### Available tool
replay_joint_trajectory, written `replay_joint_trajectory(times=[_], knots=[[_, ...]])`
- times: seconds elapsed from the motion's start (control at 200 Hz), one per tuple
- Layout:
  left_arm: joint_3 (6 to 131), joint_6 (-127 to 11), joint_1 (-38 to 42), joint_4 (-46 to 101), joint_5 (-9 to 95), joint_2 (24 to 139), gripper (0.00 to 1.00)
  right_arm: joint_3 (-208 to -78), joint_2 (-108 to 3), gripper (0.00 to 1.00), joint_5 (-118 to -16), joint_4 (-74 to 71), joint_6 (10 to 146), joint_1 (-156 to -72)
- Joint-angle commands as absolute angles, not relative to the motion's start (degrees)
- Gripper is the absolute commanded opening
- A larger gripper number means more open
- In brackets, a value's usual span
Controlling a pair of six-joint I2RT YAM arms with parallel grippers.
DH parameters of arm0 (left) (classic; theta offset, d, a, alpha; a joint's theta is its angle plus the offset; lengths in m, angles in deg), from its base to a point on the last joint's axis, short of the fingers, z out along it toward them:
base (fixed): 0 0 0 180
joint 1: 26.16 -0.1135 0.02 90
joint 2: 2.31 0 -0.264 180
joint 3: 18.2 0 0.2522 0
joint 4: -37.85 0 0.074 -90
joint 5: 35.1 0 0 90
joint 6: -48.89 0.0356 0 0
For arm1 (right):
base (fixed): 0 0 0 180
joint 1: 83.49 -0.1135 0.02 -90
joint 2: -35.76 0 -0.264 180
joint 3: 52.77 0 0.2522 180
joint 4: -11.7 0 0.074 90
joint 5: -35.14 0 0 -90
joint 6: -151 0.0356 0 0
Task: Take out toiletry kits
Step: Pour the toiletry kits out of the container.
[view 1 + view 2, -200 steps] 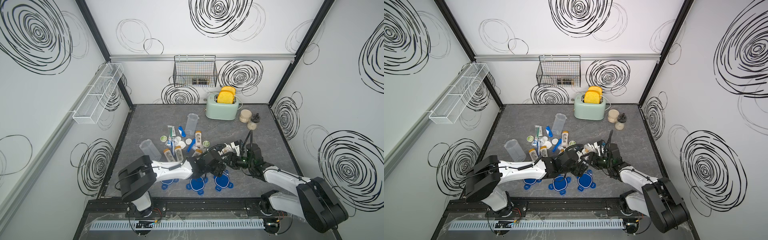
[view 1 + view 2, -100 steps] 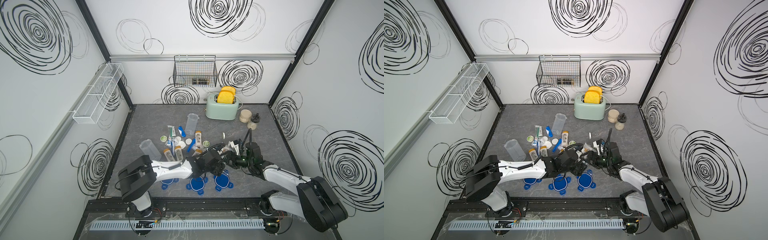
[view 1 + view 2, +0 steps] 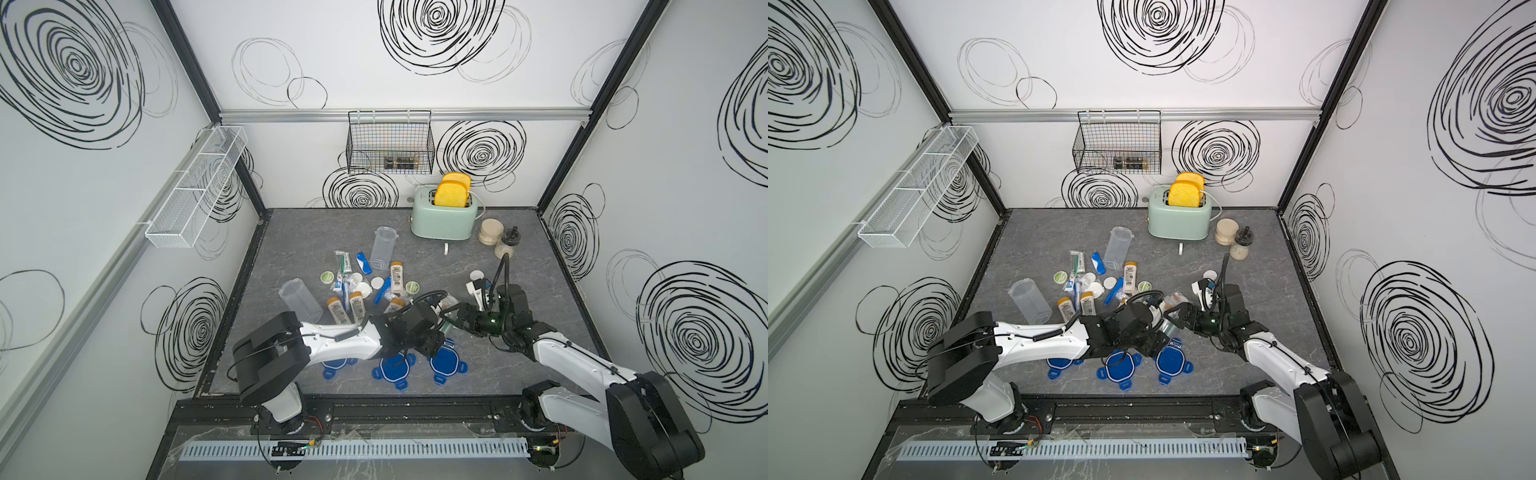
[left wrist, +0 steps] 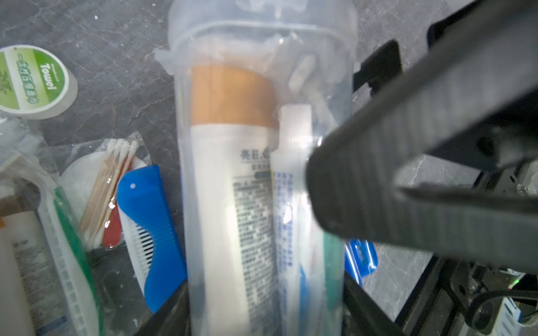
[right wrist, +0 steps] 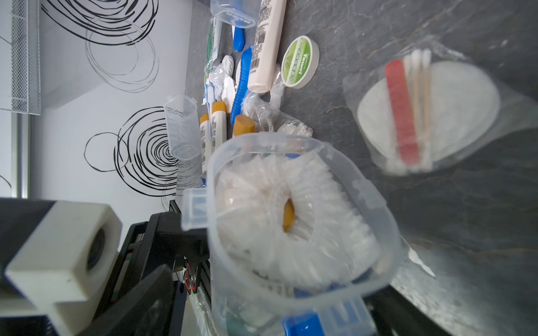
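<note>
Blue four-tab lids (image 3: pixel 394 371) lie lowest in both top views, nearest the viewer. Just above them the left gripper (image 4: pixel 266 314) is clenched on a clear jar (image 4: pixel 183 145) that holds a kit. Inside are a cream bottle (image 4: pixel 227 203) with a tan cap, a toothpaste tube (image 4: pixel 286 180) and a pleated white plastic wad (image 5: pixel 247 197) plugging the mouth.

The jar's long axis runs from the left gripper toward the right gripper (image 3: pixel 454 319), with the mouth facing it. That pincer stands released, its jaws spread and empty, close to the rim. So the right arm is the nearer one, and I judge its next reach must go straight in along that axis.

Higher in the frame, loose pieces (image 3: pixel 397 278) already out lie scattered between two empty jars (image 3: pixel 299 299). The toaster (image 3: pixel 444 216) stands farthest.
</note>
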State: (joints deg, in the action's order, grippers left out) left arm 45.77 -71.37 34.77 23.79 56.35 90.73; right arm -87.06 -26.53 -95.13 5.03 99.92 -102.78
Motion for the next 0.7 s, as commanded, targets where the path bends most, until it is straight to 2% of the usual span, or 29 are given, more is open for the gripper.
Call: replay_joint_trajectory(times=[0.0, 0.285, 0.695], knots=[[45.31, -72.82, 34.36, 27.82, 55.28, 87.70, 0.12, -87.24, -23.90, 0.98, -93.40, 1.50, 97.66, -102.18], [45.39, -73.11, 34.14, 26.38, 54.98, 86.40, 0.11, -89.88, -18.29, 0.98, -88.12, -4.56, 94.47, -100.05], [46.80, -73.27, 33.70, 24.27, 53.68, 86.02, 0.09, -89.86, -8.17, 0.99, -76.40, -4.27, 88.90, -96.94]])
